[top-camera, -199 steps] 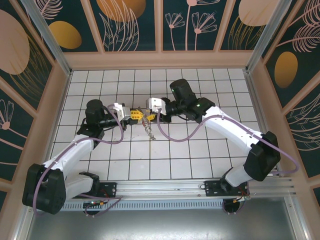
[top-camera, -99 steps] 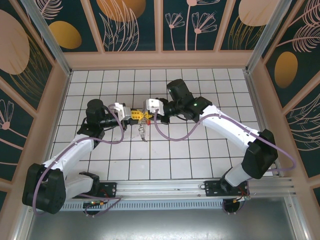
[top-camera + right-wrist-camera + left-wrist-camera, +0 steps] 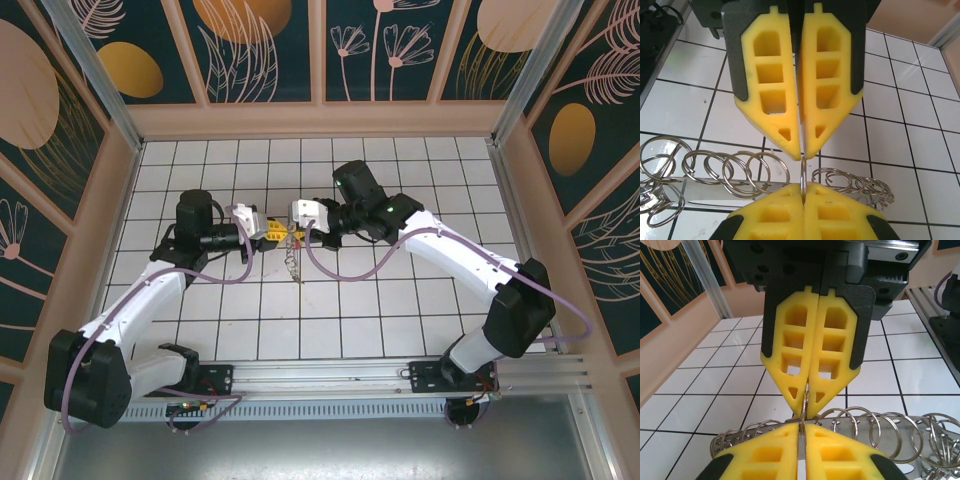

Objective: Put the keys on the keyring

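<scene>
Top external view: the keyring (image 3: 293, 260) hangs over the middle of the tiled table (image 3: 400, 320), its small silvery rings (image 3: 735, 167) dangling in a row. Left gripper (image 3: 272, 232) and right gripper (image 3: 291, 228) meet tip to tip, the right one clenched on its thin wire, the left slightly open around it.

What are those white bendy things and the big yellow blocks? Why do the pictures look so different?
The white bendy things are two robot arms, a left arm and a right arm, seen from a camera above. The yellow blocks are their fingers close up: each wrist carries its own camera. The left gripper is slightly open around a thin wire keyring; the right gripper pinches the same wire. Small silvery rings hang from it over the white tiled table.
</scene>
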